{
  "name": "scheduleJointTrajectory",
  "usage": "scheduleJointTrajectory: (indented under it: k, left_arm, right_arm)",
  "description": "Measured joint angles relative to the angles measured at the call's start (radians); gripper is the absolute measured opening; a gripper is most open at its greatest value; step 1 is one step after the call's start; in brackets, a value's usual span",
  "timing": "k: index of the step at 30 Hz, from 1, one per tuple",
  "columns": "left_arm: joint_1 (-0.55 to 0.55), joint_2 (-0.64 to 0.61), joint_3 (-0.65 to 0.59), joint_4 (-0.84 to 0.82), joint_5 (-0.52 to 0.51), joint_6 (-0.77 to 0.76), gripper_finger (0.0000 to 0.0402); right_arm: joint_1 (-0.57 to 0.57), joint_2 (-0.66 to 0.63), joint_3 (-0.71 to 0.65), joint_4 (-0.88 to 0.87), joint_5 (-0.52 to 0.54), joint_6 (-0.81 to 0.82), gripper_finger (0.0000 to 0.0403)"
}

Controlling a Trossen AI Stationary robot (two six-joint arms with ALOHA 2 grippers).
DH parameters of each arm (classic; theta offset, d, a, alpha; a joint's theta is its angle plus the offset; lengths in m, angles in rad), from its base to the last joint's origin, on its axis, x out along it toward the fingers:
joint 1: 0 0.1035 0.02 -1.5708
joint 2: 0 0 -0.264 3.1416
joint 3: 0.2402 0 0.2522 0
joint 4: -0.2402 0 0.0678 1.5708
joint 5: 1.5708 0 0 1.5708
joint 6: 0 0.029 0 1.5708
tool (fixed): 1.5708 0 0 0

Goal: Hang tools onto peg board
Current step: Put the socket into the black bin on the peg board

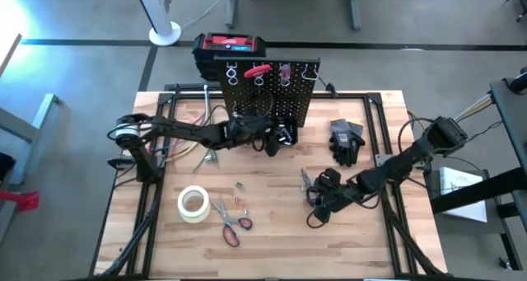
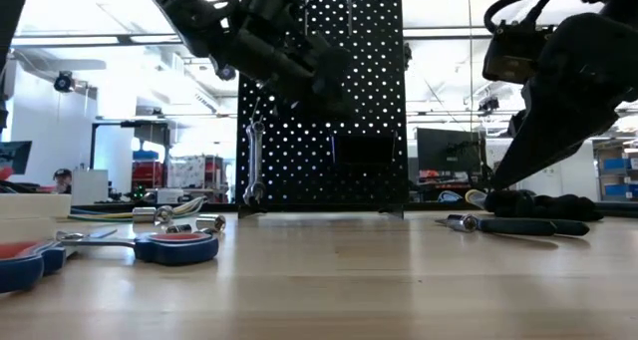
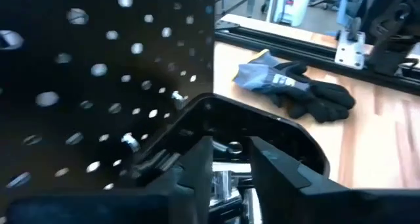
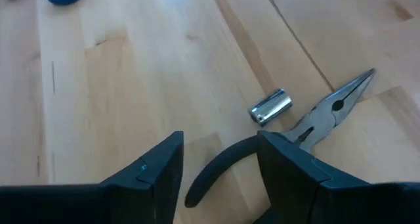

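Observation:
The black peg board (image 1: 268,96) stands at the table's far side with a red clamp-like tool (image 1: 258,69) on its top hooks and a wrench (image 2: 253,161) hanging on its front. My left gripper (image 3: 230,165) is at the board's small black bin (image 3: 289,135), slightly open and empty. Silver sockets lie in the bin. My right gripper (image 4: 220,152) is open, low over the black-handled pliers (image 4: 328,109) that lie flat on the table. One black handle (image 4: 216,168) runs between its fingers. A loose socket (image 4: 270,107) lies beside the pliers. My left gripper has nothing between its two fingers, above the open top of the bin on the peg board. The fingers slant down toward the board from the table's left side.
Red-handled scissors (image 1: 233,227), a white tape roll (image 1: 193,203) and small bits (image 1: 239,190) lie at the near left. A black glove (image 1: 346,139) lies to the right of the board. More tools (image 1: 206,153) lie to the left of the board. A red-and-black toolbox (image 1: 230,46) stands behind it.

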Motion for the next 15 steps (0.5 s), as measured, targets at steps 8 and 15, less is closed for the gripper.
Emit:
scheduleJointTrajectory:
  k: [8,15]
  left_arm:
    - [-0.013,-0.105,-0.043,-0.095,-0.014,-0.011,0.0183]
    - [-0.078,-0.304,-0.237,-0.004,-0.015,-0.056,0.0204]
  right_arm:
    - [0.006,0.000,0.000,0.000,0.054,0.058,0.0202]
    - [0.006,0.000,0.000,0.000,0.077,0.145,0.0197]
